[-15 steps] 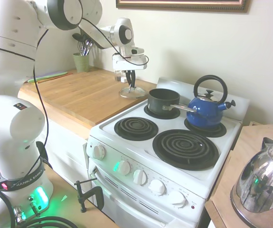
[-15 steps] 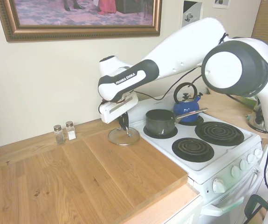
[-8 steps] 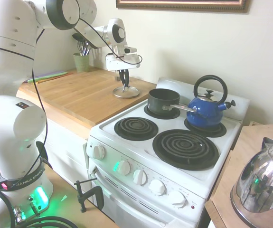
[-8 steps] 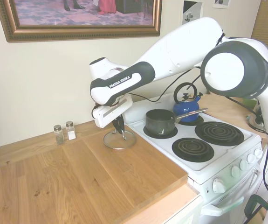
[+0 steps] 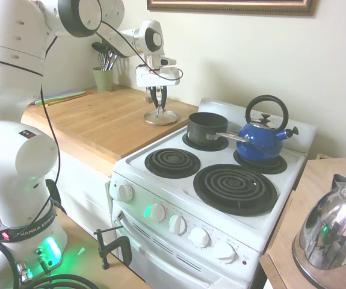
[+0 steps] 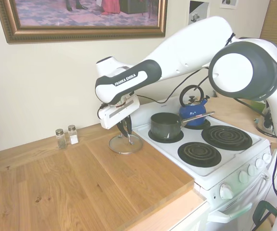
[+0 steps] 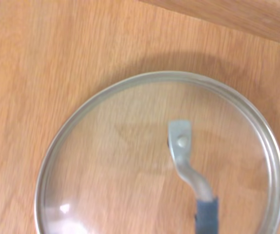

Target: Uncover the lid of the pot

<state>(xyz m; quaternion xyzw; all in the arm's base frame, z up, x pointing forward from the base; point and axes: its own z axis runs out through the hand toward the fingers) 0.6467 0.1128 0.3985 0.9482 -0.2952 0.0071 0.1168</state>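
While the lid (image 5: 160,117) lies flat on the wooden counter (image 5: 100,120), loop handle upward, we see the gripper (image 5: 159,106) spread apart above it, the pot (image 5: 207,128) uncovered.

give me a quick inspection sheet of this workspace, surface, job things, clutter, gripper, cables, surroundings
surface: wooden countertop beside a white stove with four coil burners.
job's things: lid lies flat on the countertop, off the pot; pot stands uncovered on a back burner.
clutter: blue kettle on the other back burner; two shakers by the wall; green cup of utensils; steel kettle on a side counter.
grippers: gripper just above the lid handle, fingers apart.
cables: black cable along the arm.
surroundings: cream wall, framed picture above.
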